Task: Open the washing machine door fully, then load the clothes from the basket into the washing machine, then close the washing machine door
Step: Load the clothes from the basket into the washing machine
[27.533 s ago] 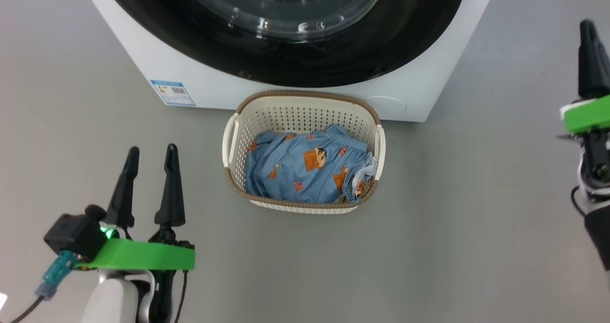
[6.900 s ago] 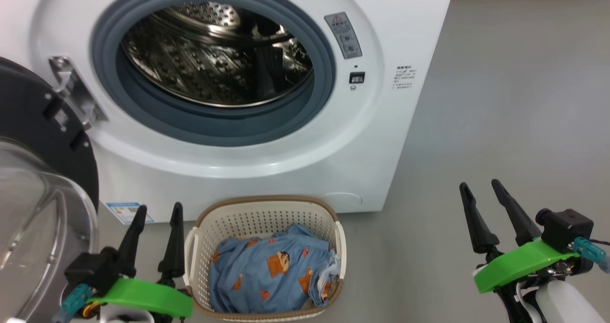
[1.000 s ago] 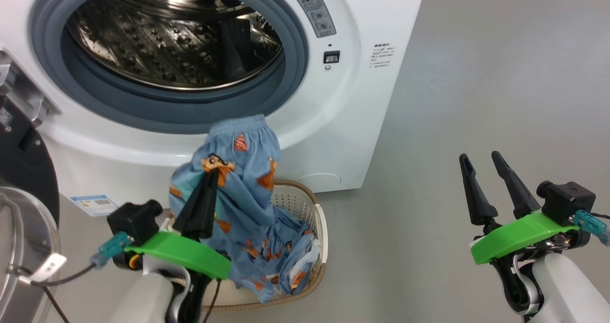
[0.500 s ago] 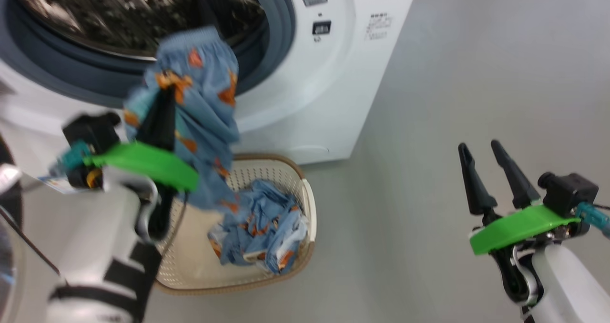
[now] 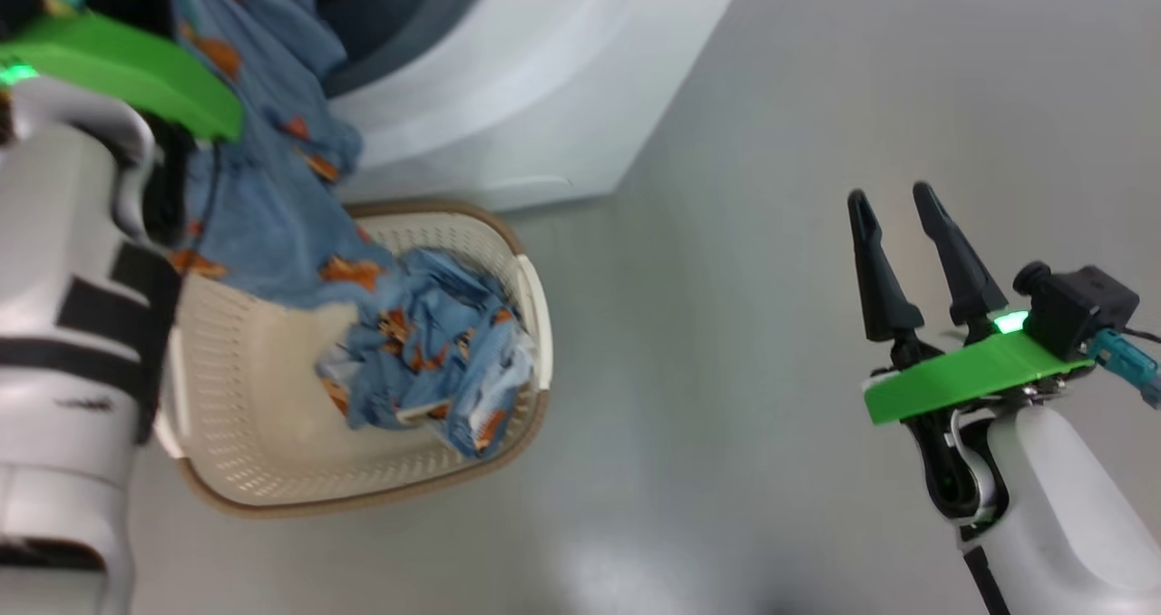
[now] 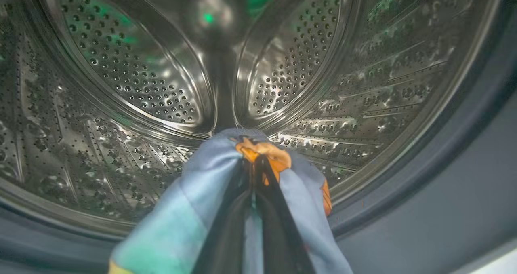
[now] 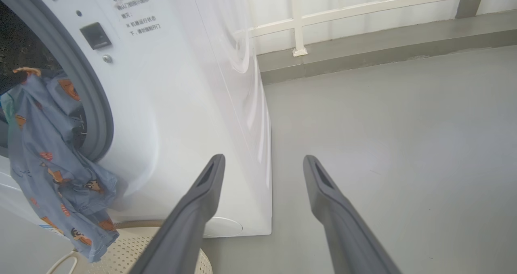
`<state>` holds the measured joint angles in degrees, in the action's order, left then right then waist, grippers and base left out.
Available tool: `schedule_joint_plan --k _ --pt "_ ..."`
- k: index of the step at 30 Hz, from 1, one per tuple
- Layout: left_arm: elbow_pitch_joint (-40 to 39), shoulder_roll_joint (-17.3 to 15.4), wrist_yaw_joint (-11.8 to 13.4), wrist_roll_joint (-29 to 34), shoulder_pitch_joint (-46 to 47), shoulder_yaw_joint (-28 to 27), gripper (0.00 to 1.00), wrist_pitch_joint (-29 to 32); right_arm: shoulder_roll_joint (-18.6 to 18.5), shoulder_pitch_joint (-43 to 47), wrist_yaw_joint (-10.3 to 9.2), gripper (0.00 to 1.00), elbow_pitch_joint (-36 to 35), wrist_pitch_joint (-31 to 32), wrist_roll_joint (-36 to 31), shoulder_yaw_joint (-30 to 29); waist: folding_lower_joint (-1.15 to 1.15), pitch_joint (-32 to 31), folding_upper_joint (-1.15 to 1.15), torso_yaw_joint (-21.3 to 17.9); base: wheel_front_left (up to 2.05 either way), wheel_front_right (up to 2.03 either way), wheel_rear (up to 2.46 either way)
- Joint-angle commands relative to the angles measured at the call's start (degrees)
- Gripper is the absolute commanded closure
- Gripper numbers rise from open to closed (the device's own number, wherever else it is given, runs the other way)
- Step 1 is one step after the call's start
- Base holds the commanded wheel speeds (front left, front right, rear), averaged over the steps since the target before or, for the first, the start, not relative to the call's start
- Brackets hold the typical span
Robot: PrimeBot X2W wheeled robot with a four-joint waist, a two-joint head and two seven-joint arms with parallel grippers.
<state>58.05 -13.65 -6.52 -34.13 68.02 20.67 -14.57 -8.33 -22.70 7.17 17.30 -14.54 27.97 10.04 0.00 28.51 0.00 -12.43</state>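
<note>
My left gripper (image 6: pixel 253 163) is shut on the clothes (image 6: pixel 202 217), a light blue garment with orange figures. It holds the pinched fold at the mouth of the steel drum (image 6: pixel 153 84) of the washing machine (image 5: pixel 508 98). The garment (image 5: pixel 263 189) hangs from the opening, its tail trailing to the basket (image 5: pixel 363 499). More blue fabric (image 5: pixel 426 352) lies in the basket. My right gripper (image 5: pixel 893 202) stands open and empty over the floor on the right, its fingers (image 7: pixel 202 197) apart beside the machine's corner (image 7: pixel 258 144). The washing machine door is out of view.
Grey floor (image 5: pixel 726 415) spreads to the right of the machine and basket. A white railing (image 7: pixel 363 7) and a low kerb run along the far side behind the machine. The grey rubber gasket (image 6: pixel 464 144) rings the drum opening.
My left arm has lifted the garment up from the basket and carried it to the drum opening. The head view has swung down and right. The right gripper has opened.
</note>
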Motion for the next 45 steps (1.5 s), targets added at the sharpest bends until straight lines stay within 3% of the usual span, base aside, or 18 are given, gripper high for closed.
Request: schedule_joint_plan --k 1,10,15,19,20,21,22,28,32,45 --pt "-0.37 -2.67 -0.13 0.74 2.37 -1.22 1.0 -0.41 0.1 -0.07 0.32 0.0 -1.52 -0.46 -0.87 0.58 0.0 4.69 0.0 -3.7 0.0 0.0 0.0" --pt "3.48 -6.74 0.69 2.96 11.19 -2.49 1.0 -0.42 2.37 0.5 0.32 0.0 -2.18 -0.46 -1.02 1.06 0.0 8.53 0.0 -8.27 0.0 0.0 0.0" --pt "-8.57 -8.16 3.41 6.2 13.03 -8.19 1.0 -0.42 2.8 0.63 0.32 0.0 -2.97 -0.46 -1.1 0.76 0.0 10.1 0.0 -9.25 0.0 0.0 0.0" --pt "-15.09 -6.62 3.5 8.99 9.54 -13.36 1.0 -0.42 3.31 0.58 0.32 0.0 -2.77 -0.46 -1.46 0.88 0.0 9.88 0.0 -9.27 0.0 0.0 0.0" --pt "-13.8 -6.02 3.63 9.15 8.58 -14.06 0.93 -0.42 3.44 0.59 0.32 0.0 -2.64 -0.46 -1.52 1.05 0.0 9.58 0.0 -9.19 0.0 0.0 0.0" --pt "-12.0 -5.54 3.69 9.45 7.97 -14.26 0.52 -0.42 3.51 0.59 0.32 0.0 -2.51 -0.46 -1.54 1.22 0.0 9.32 0.0 -9.05 0.0 0.0 0.0" --pt "-10.27 -5.22 3.58 10.04 7.74 -13.98 0.0 -0.42 3.53 0.53 0.32 0.0 -2.39 -0.46 -1.53 1.36 0.0 9.15 0.0 -8.91 0.0 0.0 0.0" --pt "1.02 -3.63 3.87 11.76 8.96 -12.39 0.0 -0.42 3.25 -0.1 0.32 0.0 -1.82 -0.46 -1.53 1.62 0.0 7.8 0.0 -7.61 0.0 0.0 0.0" --pt "4.35 -3.01 3.2 11.83 8.57 -12.33 0.0 -0.42 3.07 -0.52 0.32 0.0 -1.5 -0.46 -1.48 1.85 0.0 6.29 0.0 -6.77 0.0 0.0 0.0" --pt "-1.44 1.07 0.91 13.06 -1.24 -14.12 0.0 -0.42 0.47 -1.68 0.32 0.0 0.15 -0.46 -0.82 1.77 0.0 -2.23 0.0 -2.08 0.0 0.0 0.0"
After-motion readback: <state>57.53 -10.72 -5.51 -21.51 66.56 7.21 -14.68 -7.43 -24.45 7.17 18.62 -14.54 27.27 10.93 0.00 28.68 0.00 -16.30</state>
